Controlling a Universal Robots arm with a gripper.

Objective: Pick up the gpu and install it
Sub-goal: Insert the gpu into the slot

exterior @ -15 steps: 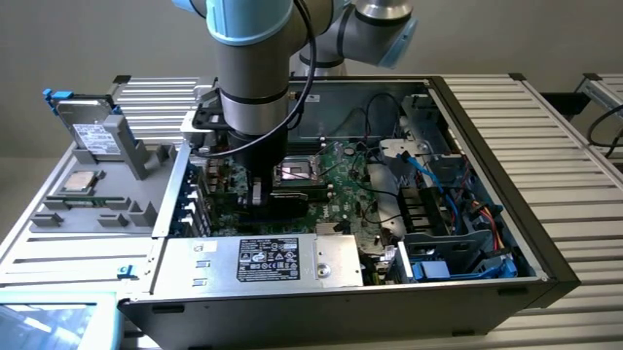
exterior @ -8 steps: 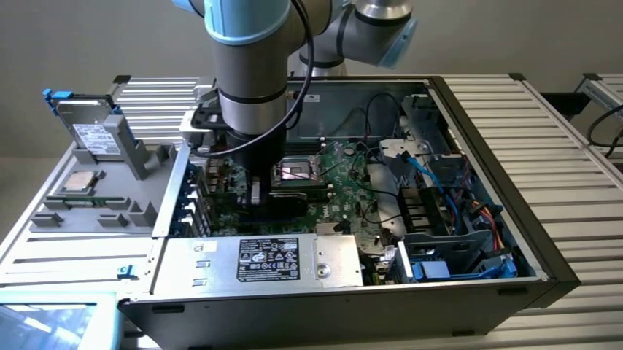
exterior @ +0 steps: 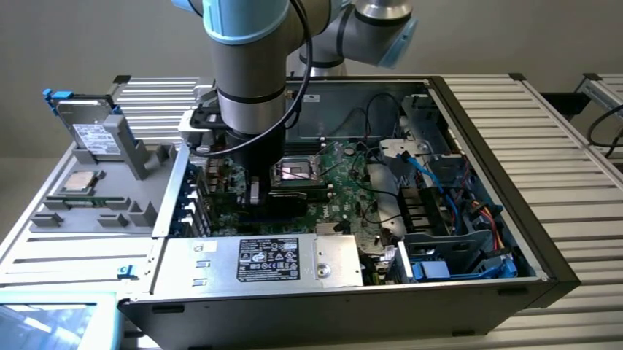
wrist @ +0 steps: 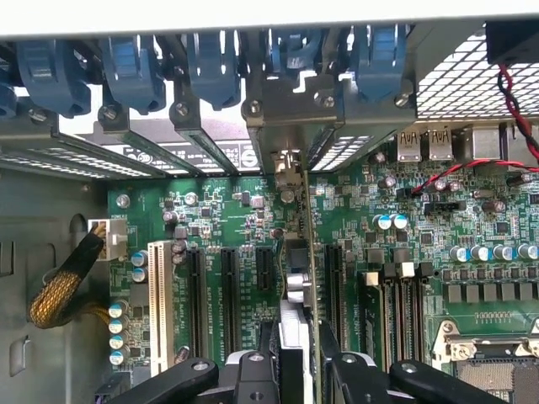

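The gpu (wrist: 296, 252) stands on edge between my gripper's (wrist: 296, 358) two black fingers (wrist: 268, 341). It runs along the green motherboard (wrist: 219, 210) toward the slot openings in the case's rear wall, its silver bracket end (wrist: 282, 164) against that wall. In the exterior view my gripper (exterior: 255, 193) reaches straight down into the open computer case (exterior: 545, 248), over the expansion slots. The card's dark edge (exterior: 300, 195) shows beside it, just in front of the processor socket (exterior: 292, 173). The jaws are shut on the card.
Empty black slots (wrist: 227, 286) and a white slot (wrist: 157, 295) lie beside the card, memory slots (wrist: 392, 311) on its other side. Blue bracket clips (wrist: 210, 59) line the rear wall. A hard drive (exterior: 98, 138) stands on the grey tray (exterior: 117, 208). Power supply (exterior: 282, 259), cables (exterior: 428, 182).
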